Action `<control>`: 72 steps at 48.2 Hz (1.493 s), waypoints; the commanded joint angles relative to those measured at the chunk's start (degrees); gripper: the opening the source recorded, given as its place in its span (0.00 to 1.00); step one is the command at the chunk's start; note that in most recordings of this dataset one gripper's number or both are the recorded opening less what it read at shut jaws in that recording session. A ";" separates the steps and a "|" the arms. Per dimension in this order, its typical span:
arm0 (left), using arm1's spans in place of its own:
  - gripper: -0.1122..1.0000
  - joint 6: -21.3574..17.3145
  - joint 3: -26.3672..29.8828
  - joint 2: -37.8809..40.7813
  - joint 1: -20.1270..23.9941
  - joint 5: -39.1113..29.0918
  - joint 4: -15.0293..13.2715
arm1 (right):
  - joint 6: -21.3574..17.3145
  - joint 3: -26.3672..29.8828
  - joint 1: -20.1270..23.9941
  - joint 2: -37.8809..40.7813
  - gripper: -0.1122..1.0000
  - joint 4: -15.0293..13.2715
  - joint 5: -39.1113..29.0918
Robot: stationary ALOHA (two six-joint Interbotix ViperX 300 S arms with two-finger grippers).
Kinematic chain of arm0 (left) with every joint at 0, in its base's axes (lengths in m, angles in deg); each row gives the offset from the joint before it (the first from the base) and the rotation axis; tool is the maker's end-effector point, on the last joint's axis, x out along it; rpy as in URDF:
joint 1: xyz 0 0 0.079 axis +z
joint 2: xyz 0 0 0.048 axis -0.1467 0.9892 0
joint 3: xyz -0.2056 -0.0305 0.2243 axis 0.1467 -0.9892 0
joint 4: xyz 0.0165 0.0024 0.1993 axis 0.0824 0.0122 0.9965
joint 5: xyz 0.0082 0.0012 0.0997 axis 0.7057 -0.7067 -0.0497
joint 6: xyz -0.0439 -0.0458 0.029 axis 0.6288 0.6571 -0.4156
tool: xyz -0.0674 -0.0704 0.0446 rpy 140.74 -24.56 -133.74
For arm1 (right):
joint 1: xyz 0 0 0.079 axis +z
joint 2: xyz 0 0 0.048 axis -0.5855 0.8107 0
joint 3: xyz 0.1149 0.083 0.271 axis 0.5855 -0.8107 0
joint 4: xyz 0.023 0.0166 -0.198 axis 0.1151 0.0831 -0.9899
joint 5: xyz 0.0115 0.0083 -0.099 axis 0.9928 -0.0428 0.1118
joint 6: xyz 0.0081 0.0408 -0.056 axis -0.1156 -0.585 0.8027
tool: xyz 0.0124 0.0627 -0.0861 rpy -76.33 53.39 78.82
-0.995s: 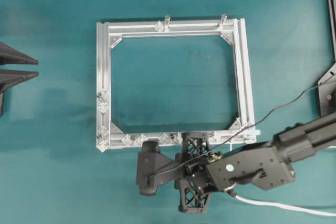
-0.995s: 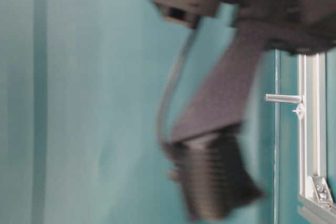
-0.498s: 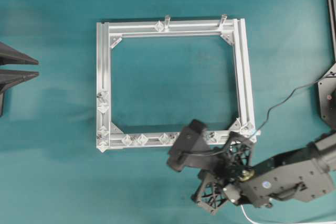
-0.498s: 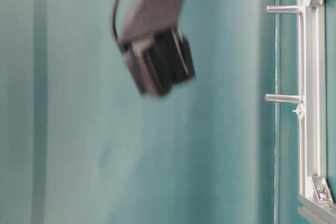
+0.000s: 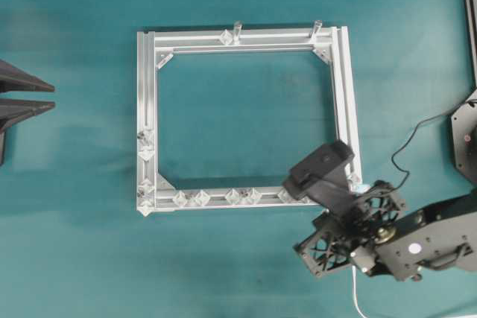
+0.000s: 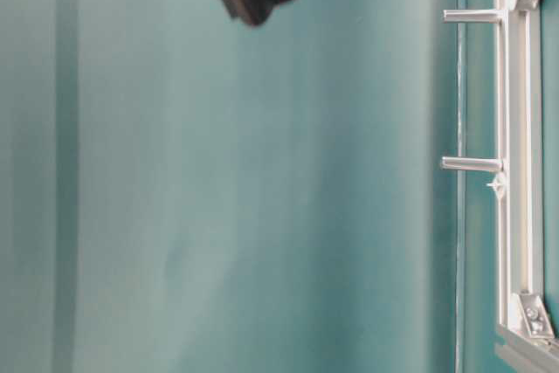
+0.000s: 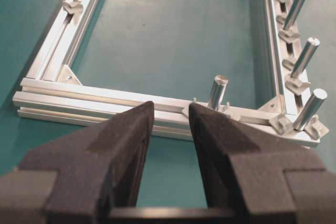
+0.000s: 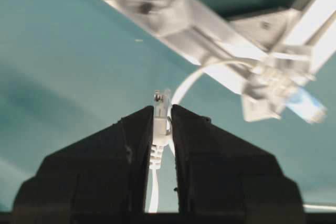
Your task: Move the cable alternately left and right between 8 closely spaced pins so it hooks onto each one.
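The right arm's black two-fingered gripper [image 8: 161,124] is nearly shut on the small clear plastic plug at the end of the long thin white cable [image 8: 160,121] — the plug stands upright between the pads, its tip poking out past them, and the cord trails back down between the fingers. In the overhead view this right gripper [image 5: 324,173] hovers over the near right corner of the rectangular silver aluminium frame [image 5: 146,117], which lies flat on the teal table [image 5: 82,258]. The left arm's black gripper [image 7: 169,116] points nearly level with its jaws partly open and nothing between them, well back on the frame's far left side, so the right arm is the one placed for the work.

From the held plug, a loop of the cord arcs up and right to the frame corner, where it appears to touch a stud, though blur hides the exact contact. A short stretch of white cord also shows below the arm at the overhead picture's lower edge.

The upright silvery cylindrical pins, set between diamond-shaped brackets [image 5: 233,196], sit in a row along the frame's near rail, running away to the left of the right gripper — the weaving, as judged from here, must travel leftward along that rail, crossing it side to side at each pin. The frame's other cylindrical metal posts [image 5: 238,30] stand on the far and left rails, apart from the action.
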 commanded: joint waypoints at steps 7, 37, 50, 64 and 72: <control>0.44 0.26 0.62 0.35 0.26 0.62 0.18 | -5.98 -1.23 -0.18 -3.78 0.22 -0.79 0.00; 0.44 0.26 0.44 0.44 0.26 0.88 0.18 | -8.61 -3.69 -6.15 -3.78 0.22 -2.46 0.70; 0.44 0.26 0.18 0.44 0.26 1.05 0.09 | -8.61 -3.87 -7.21 -3.78 0.22 -2.64 1.76; 0.44 0.26 -0.26 0.35 0.26 1.67 0.18 | -8.61 -3.96 -7.21 -3.78 0.22 -2.64 1.85; 0.44 0.26 -0.26 0.44 0.26 1.67 0.18 | -8.61 -3.87 -7.29 -3.78 0.22 -2.64 1.85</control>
